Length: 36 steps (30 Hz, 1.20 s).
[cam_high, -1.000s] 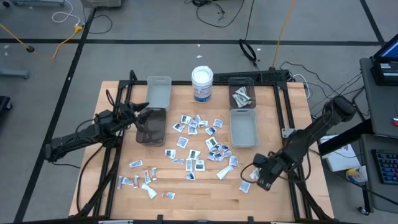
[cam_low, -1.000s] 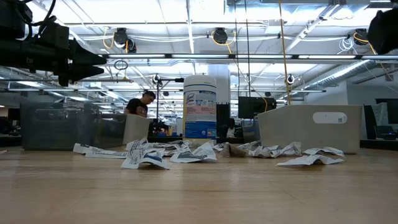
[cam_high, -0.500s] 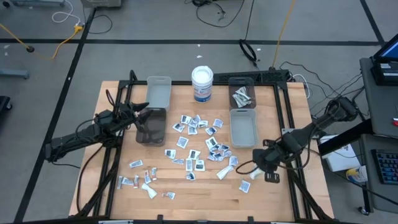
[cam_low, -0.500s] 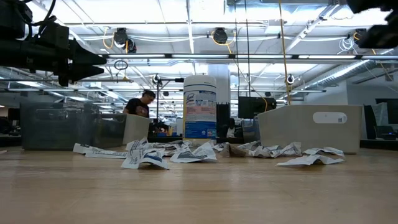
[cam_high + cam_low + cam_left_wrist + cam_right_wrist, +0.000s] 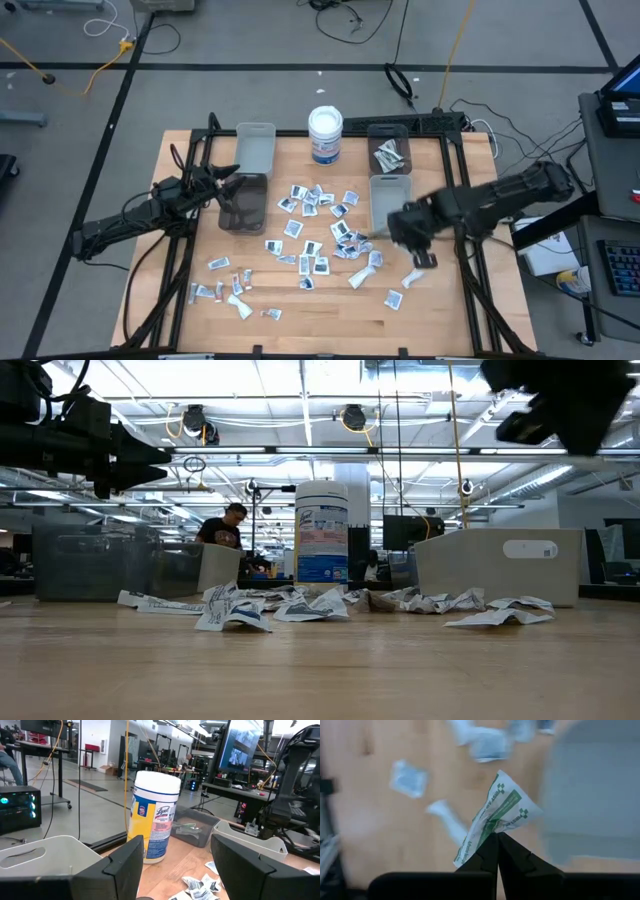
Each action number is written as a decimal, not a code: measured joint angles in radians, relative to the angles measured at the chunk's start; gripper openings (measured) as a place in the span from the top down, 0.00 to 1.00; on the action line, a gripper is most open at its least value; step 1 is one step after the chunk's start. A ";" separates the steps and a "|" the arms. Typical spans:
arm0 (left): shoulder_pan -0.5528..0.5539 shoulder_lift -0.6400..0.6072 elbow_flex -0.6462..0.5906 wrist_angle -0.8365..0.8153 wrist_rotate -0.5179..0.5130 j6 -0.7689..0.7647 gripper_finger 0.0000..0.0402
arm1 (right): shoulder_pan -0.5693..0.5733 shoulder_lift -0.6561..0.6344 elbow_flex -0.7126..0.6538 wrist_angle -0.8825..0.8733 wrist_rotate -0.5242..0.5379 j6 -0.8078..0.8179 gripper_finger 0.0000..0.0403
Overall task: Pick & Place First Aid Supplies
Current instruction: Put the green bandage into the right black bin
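Right wrist view: my right end effector [image 5: 496, 836] is pinched shut on a white sachet [image 5: 499, 814] with green crosses and green print; its long axis runs diagonally up from my fingertips. Tub [image 5: 154, 815] label reads "Lysol". My left end effector [image 5: 228, 181] gapes wide, empty, over the dark bin [image 5: 243, 203]. Since the earlier frame my right arm has swung from the surface [image 5: 300, 320] edge toward the grey bin [image 5: 391, 204].
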<state>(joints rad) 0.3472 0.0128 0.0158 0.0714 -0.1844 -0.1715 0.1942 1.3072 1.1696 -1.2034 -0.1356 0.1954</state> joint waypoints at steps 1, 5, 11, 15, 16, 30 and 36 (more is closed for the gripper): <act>0.000 0.000 0.000 0.000 0.000 0.000 0.41 | -0.040 0.001 0.001 -0.008 0.010 -0.015 1.00; 0.000 0.000 0.000 0.000 0.000 0.000 0.41 | -0.220 0.001 0.002 -0.037 0.062 -0.085 1.00; 0.000 0.000 0.000 0.000 0.000 0.000 0.41 | -0.485 0.001 0.002 -0.085 0.192 -0.104 1.00; 0.000 0.000 0.000 0.000 0.000 0.000 0.41 | -0.638 0.001 0.002 -0.122 0.249 -0.104 1.00; 0.000 0.000 0.000 0.000 0.000 0.000 0.41 | -0.670 0.001 0.002 -0.131 0.263 -0.103 1.00; 0.000 0.000 0.000 0.000 0.000 0.000 0.41 | -0.914 0.169 0.128 -0.151 0.292 -0.137 1.00; 0.000 0.000 0.000 0.000 0.000 0.000 0.41 | -0.967 0.349 0.326 -0.151 0.290 -0.206 1.00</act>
<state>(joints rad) 0.3471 0.0128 0.0158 0.0711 -0.1844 -0.1715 -0.7733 1.6564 1.4959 -1.3548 0.1548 -0.0103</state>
